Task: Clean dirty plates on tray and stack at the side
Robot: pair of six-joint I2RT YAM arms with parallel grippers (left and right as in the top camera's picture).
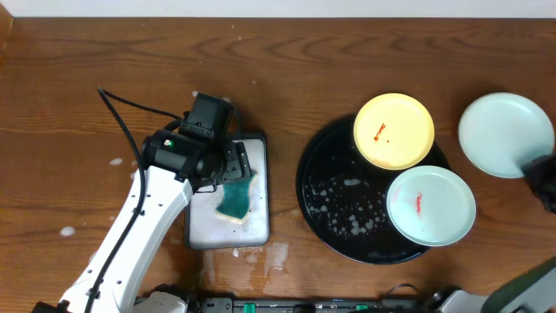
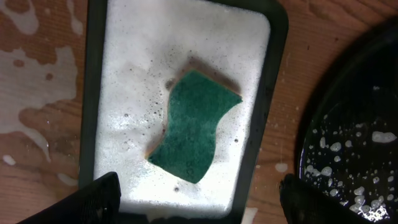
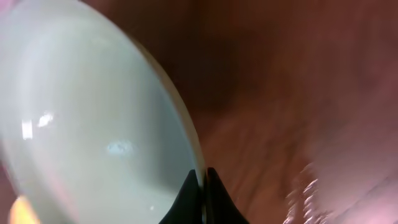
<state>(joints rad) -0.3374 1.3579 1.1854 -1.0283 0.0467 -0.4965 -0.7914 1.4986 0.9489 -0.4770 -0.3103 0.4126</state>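
The black round tray holds a pale yellow plate and a mint-green plate, each with red smears. A second mint-green plate is to the right of the tray, off it; no smears show on it. My right gripper is shut on that plate's rim. My left gripper is open above the green sponge, which lies in the foamy white sponge tray. The black tray's edge shows in the left wrist view.
Foam and water spots lie on the wooden table around the sponge tray and on the black tray's floor. The left arm reaches in from the front left.
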